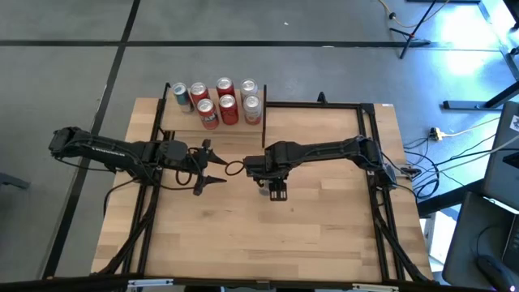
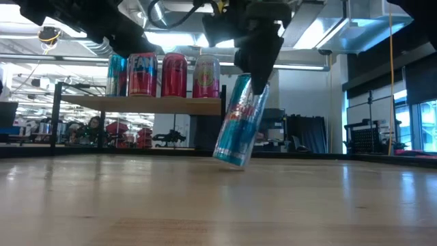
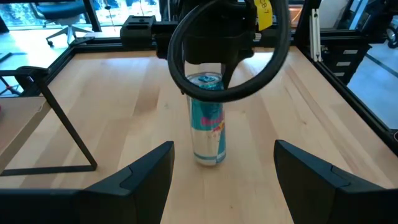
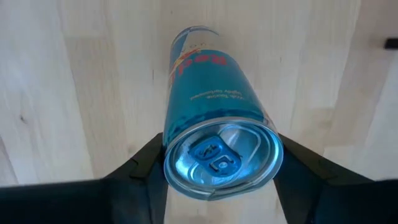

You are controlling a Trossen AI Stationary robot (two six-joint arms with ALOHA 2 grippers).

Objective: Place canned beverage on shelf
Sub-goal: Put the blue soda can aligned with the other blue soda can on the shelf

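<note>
A slim teal canned beverage (image 2: 239, 123) stands tilted near the table's middle, and my right gripper (image 4: 221, 177) is shut on its top end from above. In the high view the right gripper (image 1: 276, 188) hides the can. My left gripper (image 1: 212, 169) waits open to the left of it, its fingers pointing at the can (image 3: 208, 134) and touching nothing. The shelf (image 2: 143, 104) stands at the table's far left and carries several cans (image 1: 219, 101) upright on its board. My right gripper pinches the can's wall just below the top rim (image 4: 173, 152) between its two fingers, one on each side. The fingers (image 2: 259, 65) come from above, pointing down. The can leans with its top toward the table's right, and its bottom edge (image 2: 229, 162) appears to rest on the table.
Black metal frame rails (image 1: 324, 105) run along the table's far and side edges. Bare wooden tabletop (image 1: 268, 243) lies on the near side of both grippers. A black cable loop (image 3: 224, 50) hangs off the right arm above the can.
</note>
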